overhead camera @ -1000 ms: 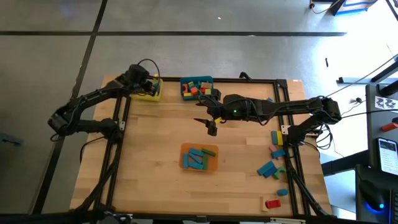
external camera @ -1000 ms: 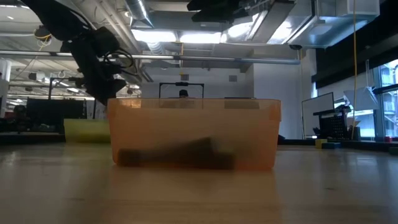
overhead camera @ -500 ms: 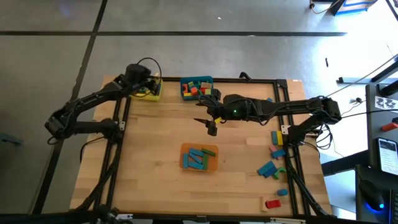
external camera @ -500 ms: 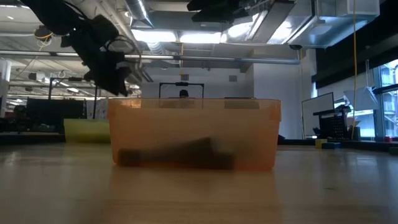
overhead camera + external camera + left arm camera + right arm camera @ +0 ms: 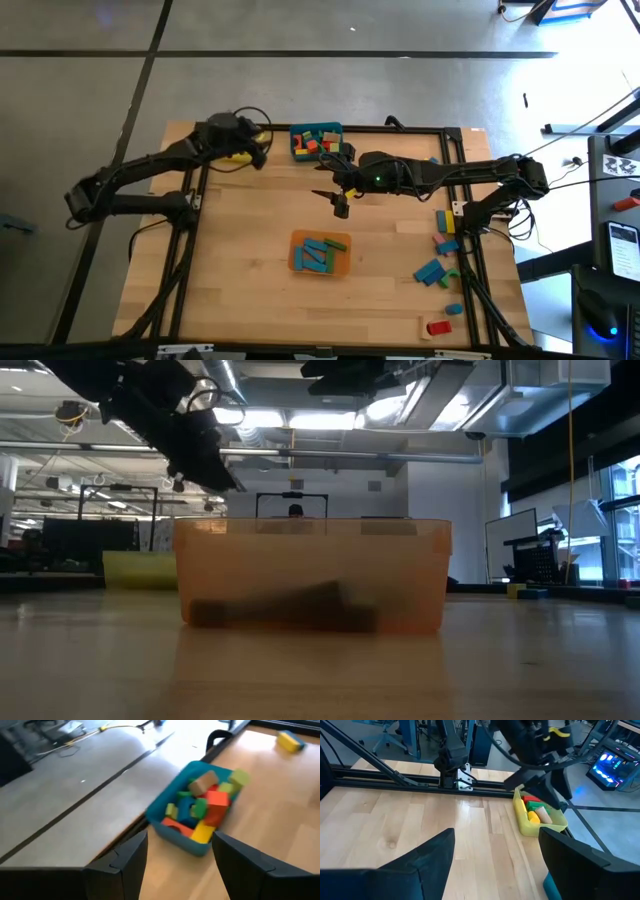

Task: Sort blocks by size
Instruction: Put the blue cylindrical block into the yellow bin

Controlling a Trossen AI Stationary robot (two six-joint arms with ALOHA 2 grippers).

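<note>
Several colourful blocks fill the teal bin (image 5: 315,140) (image 5: 196,817) at the table's far edge. More blocks lie in the yellow bin (image 5: 236,155) (image 5: 540,817) and the orange bin (image 5: 320,252) (image 5: 310,575). Loose blocks (image 5: 438,260) lie on the table at the right. My left gripper (image 5: 260,150) (image 5: 180,865) hangs open and empty above the yellow bin's right side, pointing toward the teal bin. My right gripper (image 5: 340,207) (image 5: 497,865) hovers open and empty over the table's middle, between the teal and orange bins.
A black frame (image 5: 190,200) runs along the table's sides and far edge. A red block (image 5: 438,327) lies near the front right corner. Bare wood (image 5: 240,260) stretches left of the orange bin.
My left gripper has risen from over the yellow bin and swung toward the table's right, toward the teal bin, tipping up from a steep downward slant to a shallower one. My right arm has kept still.
</note>
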